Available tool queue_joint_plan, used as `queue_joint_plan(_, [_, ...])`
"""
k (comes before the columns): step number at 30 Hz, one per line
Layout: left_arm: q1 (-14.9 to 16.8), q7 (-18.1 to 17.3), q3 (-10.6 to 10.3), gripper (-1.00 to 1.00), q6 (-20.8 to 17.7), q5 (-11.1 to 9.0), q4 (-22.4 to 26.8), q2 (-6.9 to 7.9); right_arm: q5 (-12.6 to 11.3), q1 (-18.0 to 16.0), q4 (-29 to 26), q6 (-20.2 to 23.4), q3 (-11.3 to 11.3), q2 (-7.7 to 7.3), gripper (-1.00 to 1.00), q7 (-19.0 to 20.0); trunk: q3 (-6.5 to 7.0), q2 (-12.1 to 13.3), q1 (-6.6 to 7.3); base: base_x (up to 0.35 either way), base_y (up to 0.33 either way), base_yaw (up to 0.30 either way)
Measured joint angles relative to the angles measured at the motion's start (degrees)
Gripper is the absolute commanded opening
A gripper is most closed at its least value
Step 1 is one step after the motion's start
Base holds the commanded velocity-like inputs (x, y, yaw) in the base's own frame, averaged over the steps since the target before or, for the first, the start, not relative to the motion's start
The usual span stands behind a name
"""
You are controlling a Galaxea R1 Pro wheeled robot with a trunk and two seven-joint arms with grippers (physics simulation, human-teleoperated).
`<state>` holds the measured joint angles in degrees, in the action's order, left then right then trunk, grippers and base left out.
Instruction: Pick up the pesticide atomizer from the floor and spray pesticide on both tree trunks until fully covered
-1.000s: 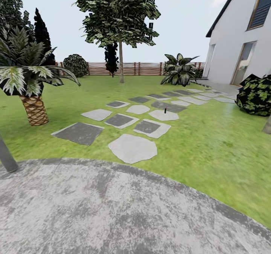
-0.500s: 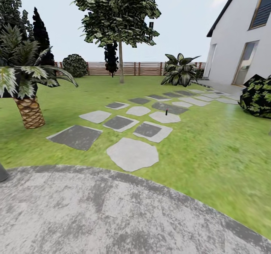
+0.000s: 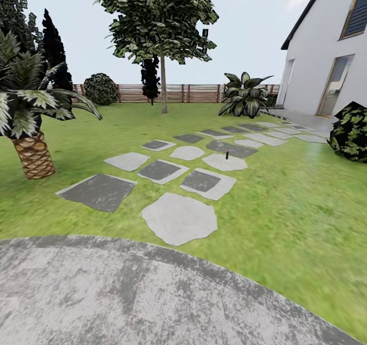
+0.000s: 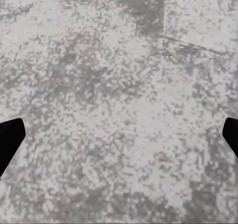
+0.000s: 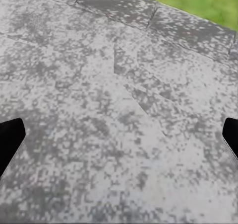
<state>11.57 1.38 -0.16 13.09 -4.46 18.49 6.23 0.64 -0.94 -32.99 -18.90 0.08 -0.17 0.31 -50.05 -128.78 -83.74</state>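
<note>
Head view shows the pesticide atomizer [image 3: 227, 156] upright on a pale stepping stone [image 3: 225, 162] well beyond the paved circle [image 3: 127, 294], so the left gripper [image 4: 119, 139] and right gripper [image 5: 119, 139] hang spread and empty, seemingly awaiting arrival.

Lawn [image 3: 285, 202] (stepping stones [image 3: 178, 217]), slat fence [image 3: 188, 93], white house [image 3: 316, 54].

- No text, label, brand, number or sign is showing legibly anywhere in the three views.
</note>
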Motion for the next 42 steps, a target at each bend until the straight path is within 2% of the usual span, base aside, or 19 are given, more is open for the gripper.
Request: queue_joint_plan(42, [0.0,0.0,0.0,1.0,0.0,0.0,0.0,0.0,0.0,0.0,0.0,0.0,0.0,0.0,1.0,0.0,0.0,0.0,0.0,0.34,0.0,-0.01])
